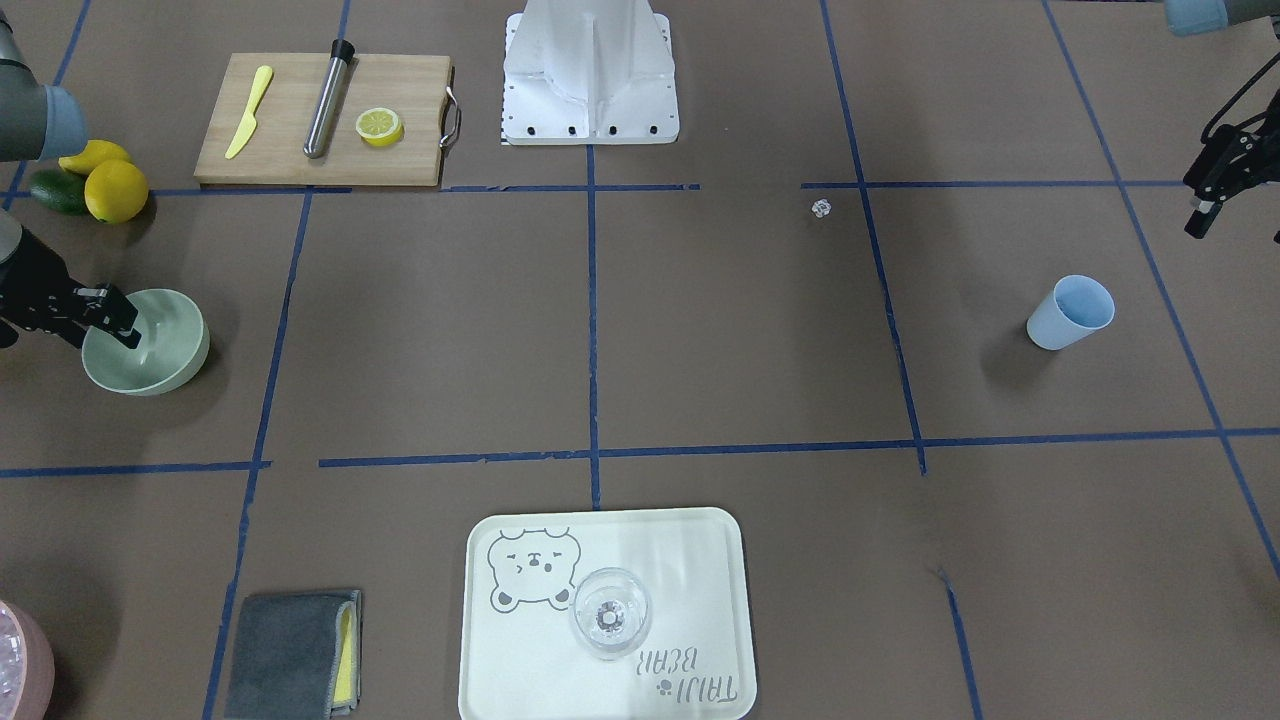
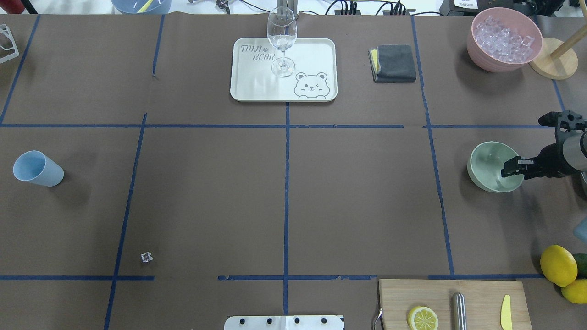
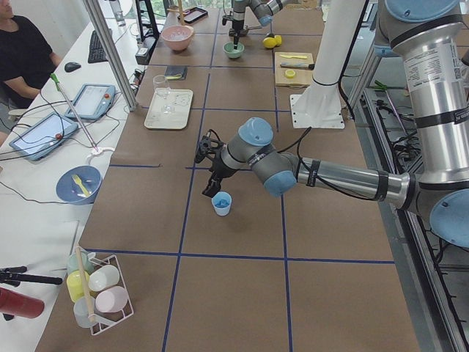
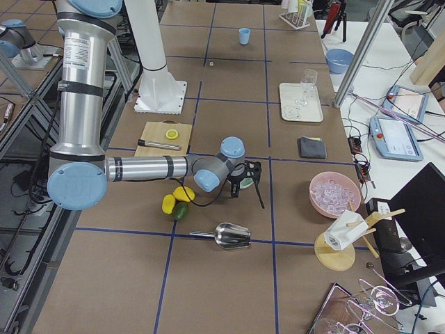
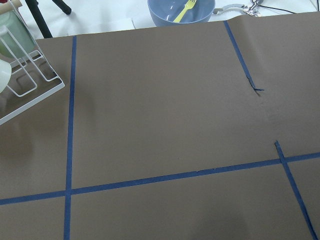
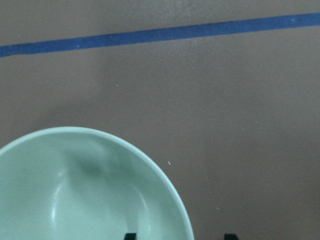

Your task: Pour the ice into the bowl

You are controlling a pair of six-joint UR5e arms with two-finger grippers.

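While my right gripper (image 2: 510, 167) sits at the bowl's (image 2: 484, 158) 4 o'clock rim, its jaws stand wide, one finger inside the pale green wall and one outside. In the overhead view that bowl rests at the table's 3 o'clock. Ice (image 2: 504, 37) fills the pink container (image 2: 477, 50) at 2 o'clock. My left gripper (image 3: 212, 185) hangs near the blue cup (image 3: 221, 203) at 9 o'clock; its jaws are wide open.
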